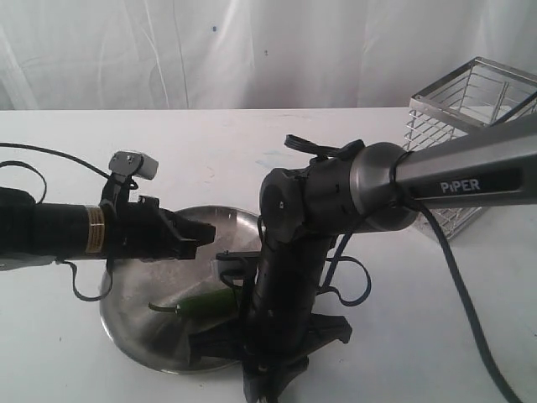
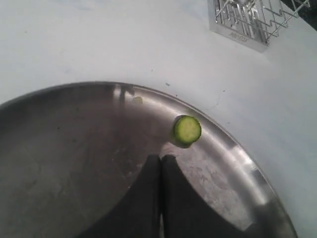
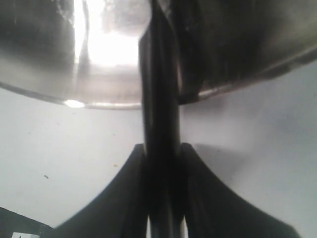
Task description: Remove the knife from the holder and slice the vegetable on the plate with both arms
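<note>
The vegetable (image 1: 200, 303) is lying near the middle of the plate (image 1: 134, 327), and one cut round (image 2: 186, 130) is resting by the plate's rim, so slicing appears to be under way. The knife (image 3: 159, 114) is being held by its dark handle, with the right gripper (image 3: 161, 153) clamping tightly on it. Where the edge is meeting the pepper cannot be made out.

For a clean cut, the blade should probably be coming straight down across the pepper rather than dragging, since the slick steel would let it roll. The left gripper (image 2: 161, 161), fingers pressed together and holding nothing, is hovering over the plate and would do better pinning the stem end.

The right arm (image 1: 470, 180) is reaching in from the side of the holder (image 1: 470, 117), folding sharply and pointing down at the plate's near edge. The left arm (image 1: 59, 231) is stretching in nearly level.
</note>
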Motion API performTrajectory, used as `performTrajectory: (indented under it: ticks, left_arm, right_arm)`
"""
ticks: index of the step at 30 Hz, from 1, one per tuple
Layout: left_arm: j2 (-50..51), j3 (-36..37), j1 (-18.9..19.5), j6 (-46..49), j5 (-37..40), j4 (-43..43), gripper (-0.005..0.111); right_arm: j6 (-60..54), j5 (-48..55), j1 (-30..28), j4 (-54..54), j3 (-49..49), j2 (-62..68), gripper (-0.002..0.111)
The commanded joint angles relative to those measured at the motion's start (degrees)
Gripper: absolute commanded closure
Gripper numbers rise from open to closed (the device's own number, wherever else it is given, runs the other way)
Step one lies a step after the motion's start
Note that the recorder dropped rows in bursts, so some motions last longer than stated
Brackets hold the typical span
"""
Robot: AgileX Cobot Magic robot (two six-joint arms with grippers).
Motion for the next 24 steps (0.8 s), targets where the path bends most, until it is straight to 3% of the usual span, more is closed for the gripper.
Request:
performTrajectory:
  ticks: [1, 8, 15, 18, 24]
  left_arm:
    - [3.38, 0.17, 0.15, -0.17, -1.38, -2.17, 0.107]
    - [9.48, -3.87, 0.15, -2.29, -10.89, -0.42, 0.107]
    - [12.67, -5.45, 0.15, -2.39, -10.82, 2.41, 0.107]
    - [12.96, -5.86, -0.64, -2.39, -7.6, 3.64, 0.107]
    - [12.96, -5.86, -3.25, -4.48, 6.34, 9.85, 0.107]
  right_arm:
    - [-0.76, 0.41, -0.35, 0.16, -0.16, 0.16, 0.108]
    - [-0.98, 0.41, -0.35, 0.16, -0.16, 0.16, 0.108]
    - [-1.89, 0.29, -0.35, 0.16, -0.16, 0.16, 0.108]
    - [-2.02, 0.2, -0.35, 0.16, -0.16, 0.16, 0.108]
    - [-2.01, 0.44, -0.35, 0.16, -0.16, 0.16, 0.108]
